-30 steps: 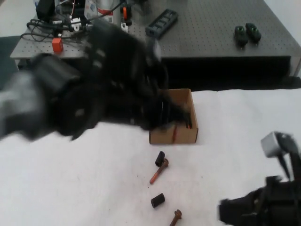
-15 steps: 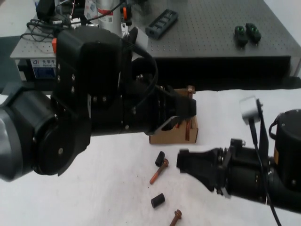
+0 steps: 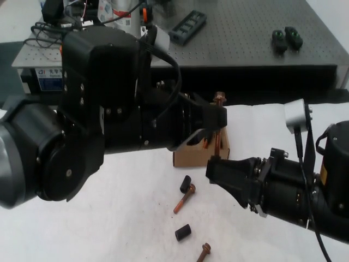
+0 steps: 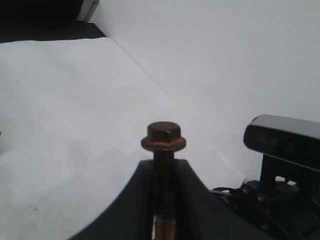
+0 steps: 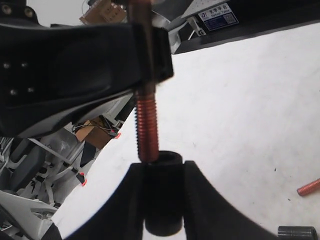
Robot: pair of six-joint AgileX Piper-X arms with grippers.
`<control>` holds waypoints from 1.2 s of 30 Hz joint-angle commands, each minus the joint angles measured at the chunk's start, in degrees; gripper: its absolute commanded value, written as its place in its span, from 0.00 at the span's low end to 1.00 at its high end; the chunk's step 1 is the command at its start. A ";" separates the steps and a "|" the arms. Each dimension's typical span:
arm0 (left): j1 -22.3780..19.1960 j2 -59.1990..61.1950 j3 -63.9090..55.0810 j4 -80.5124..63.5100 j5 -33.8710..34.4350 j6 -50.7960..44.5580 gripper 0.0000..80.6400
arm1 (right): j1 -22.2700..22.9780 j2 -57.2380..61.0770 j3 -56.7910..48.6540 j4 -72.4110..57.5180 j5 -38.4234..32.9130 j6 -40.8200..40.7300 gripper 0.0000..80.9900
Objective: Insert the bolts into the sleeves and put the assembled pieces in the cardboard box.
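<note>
Nearest on the white tabletop (image 3: 109, 218) lies a loose bolt (image 3: 205, 252), then a loose sleeve (image 3: 183, 232). A little farther is a second bolt (image 3: 183, 200) with a second sleeve (image 3: 185, 183) touching its head. Beyond them, raised off the tabletop, the right hand (image 5: 162, 167) pinches a black sleeve (image 5: 162, 200) upright. The left hand (image 4: 164, 165) is clamped on a copper bolt (image 4: 163, 137), head up, whose threaded tip meets the black sleeve's upper rim. Just behind stands the cardboard box (image 3: 191, 158), partly hidden by the left hand.
</note>
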 commanded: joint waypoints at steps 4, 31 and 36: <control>-0.03 -0.31 -0.13 0.02 0.03 0.95 0.00 | 0.03 -0.05 -0.80 -4.80 1.64 0.21 0.02; -0.03 -0.31 -0.13 3.97 -14.88 10.10 0.58 | -9.84 4.78 -4.63 -2.64 8.29 -9.82 0.02; 0.14 0.18 -0.02 12.72 -20.80 14.94 0.51 | -13.26 18.84 -17.67 8.71 8.12 -20.40 0.02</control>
